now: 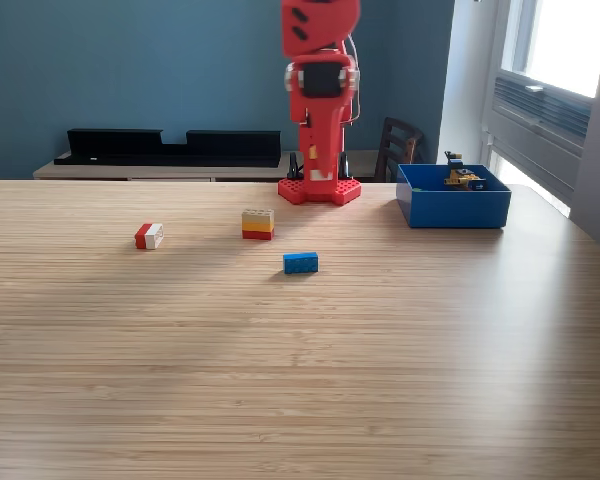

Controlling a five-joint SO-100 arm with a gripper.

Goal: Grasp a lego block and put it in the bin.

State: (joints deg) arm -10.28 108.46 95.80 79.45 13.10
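Three lego blocks [258,224] lie apart on the table [300,380] — blue bin [452,207] at exterior view's right

We see a red plastic arm [320,100], prob. 3D-printed, glossy finish. Its base [319,190] is a flat red plate w/ small holes along the edges, sitting on the wooden table [300,360]. Above it, a blocky red column w/ a lego piece held at the front. Higher up, a dark, near-black rectangular motor face [322,79] set in a red housing. Thin light cables [354,85] run down the exterior view's right side. Top segment has dark slots & is cut off by the frame edge.
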